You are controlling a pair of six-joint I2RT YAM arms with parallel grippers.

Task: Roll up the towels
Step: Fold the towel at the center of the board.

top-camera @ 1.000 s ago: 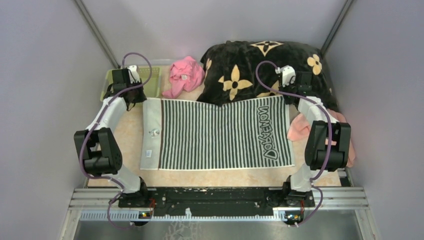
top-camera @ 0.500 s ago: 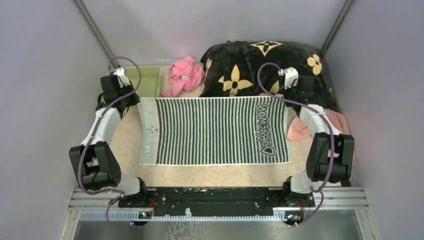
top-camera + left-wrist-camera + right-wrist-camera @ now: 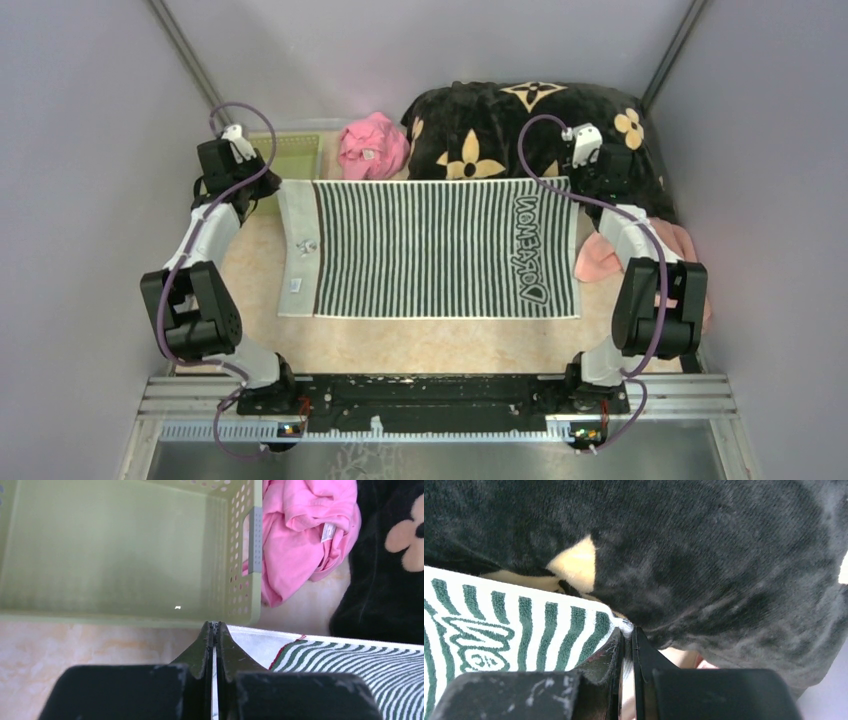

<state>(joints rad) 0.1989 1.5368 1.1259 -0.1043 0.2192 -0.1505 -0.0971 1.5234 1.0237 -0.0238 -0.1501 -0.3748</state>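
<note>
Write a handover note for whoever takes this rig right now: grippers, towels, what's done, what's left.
Left gripper: shut on the striped towel's far left corner, beside the green basket.
Right gripper: shut on its far right corner, against the black blanket.
The striped towel is held up and spread out, far edge straight between the grippers. The salmon towel is bunched at the table's right side, partly hidden by the right arm.
Done: striped towel gripped by two corners and stretched out.
Left: lay it out and roll it, then spread and roll the salmon towel.

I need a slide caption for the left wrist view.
Left pincer shut on the striped towel corner, near a green basket.
</note>
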